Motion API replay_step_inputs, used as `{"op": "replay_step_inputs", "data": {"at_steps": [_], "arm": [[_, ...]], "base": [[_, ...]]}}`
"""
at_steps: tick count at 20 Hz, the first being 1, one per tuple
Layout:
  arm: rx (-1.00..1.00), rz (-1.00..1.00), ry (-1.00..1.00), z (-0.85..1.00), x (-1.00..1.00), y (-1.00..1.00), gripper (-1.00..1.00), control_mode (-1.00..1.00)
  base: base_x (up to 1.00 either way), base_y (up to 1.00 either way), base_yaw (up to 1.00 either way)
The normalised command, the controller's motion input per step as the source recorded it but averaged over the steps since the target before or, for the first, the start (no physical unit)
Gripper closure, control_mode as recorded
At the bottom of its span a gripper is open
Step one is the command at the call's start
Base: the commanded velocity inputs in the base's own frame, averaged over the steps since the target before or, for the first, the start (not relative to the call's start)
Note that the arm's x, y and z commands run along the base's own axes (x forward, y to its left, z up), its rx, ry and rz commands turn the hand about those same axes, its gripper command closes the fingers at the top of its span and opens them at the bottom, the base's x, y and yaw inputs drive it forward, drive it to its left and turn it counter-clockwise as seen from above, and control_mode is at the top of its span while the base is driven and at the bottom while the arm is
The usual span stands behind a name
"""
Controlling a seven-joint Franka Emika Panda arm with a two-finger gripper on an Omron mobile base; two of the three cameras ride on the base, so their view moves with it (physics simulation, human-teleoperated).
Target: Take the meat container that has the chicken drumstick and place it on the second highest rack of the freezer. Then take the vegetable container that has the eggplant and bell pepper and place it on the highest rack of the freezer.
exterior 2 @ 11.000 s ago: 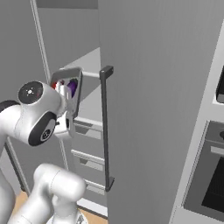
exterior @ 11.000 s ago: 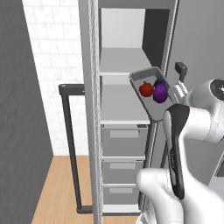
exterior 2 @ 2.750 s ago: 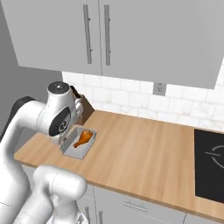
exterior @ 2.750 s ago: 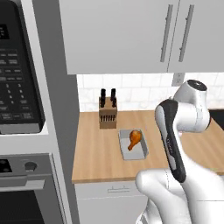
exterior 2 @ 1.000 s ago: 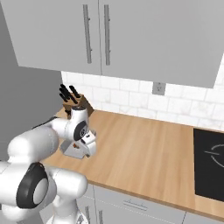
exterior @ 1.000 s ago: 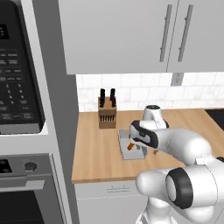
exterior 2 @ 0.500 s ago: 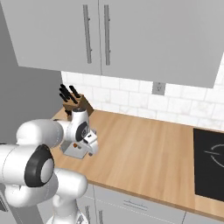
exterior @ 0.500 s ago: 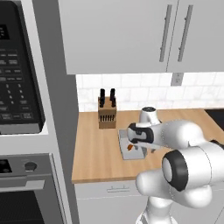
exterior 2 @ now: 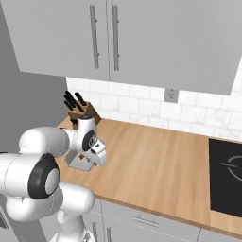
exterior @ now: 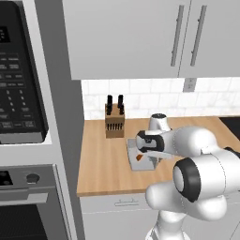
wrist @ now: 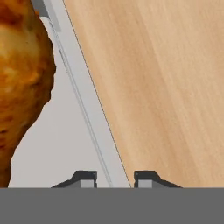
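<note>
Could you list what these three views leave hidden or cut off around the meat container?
- Chicken drumstick: hand view, cropped by the top and left edges; the left base view shows a sliver, the arm covers the rest.
- Meat container: both base views, largely behind the arm.
- Gripper: hand view, fingertips straddle the container's wall; contact with it cannot be judged.
- Knife block: right base view, base behind the arm.

the container (exterior: 135, 158) sits on the counter (exterior: 101, 164), in front of and right of the knife block (exterior: 115, 122), which stands against the back wall. the drumstick (wrist: 19, 78) lies in the container. the gripper (wrist: 114, 176) straddles the container's rim (1 fingertip (wrist: 84, 177) inside, the other over the counter).
</note>
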Motion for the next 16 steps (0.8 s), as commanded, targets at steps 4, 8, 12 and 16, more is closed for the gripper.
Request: {"op": "replay_step_inputs", "data": {"at_steps": [4, 8, 12, 16], "arm": [[0.00, 0.00, 0.00, -0.01, 0.00, 0.00, 1.00, -1.00], [0.00, 0.00, 0.00, 0.00, -0.06, 0.00, 1.00, -1.00], [0.06, -0.02, 0.00, 0.58, -0.43, 0.07, 1.00, -1.00], [0.16, -0.11, 0.03, 0.99, -0.70, 0.04, 1.00, -1.00]], "base": [[0.00, 0.00, 0.00], [0.00, 0.00, 0.00], [0.00, 0.00, 0.00], [0.00, 0.00, 0.00]]}}
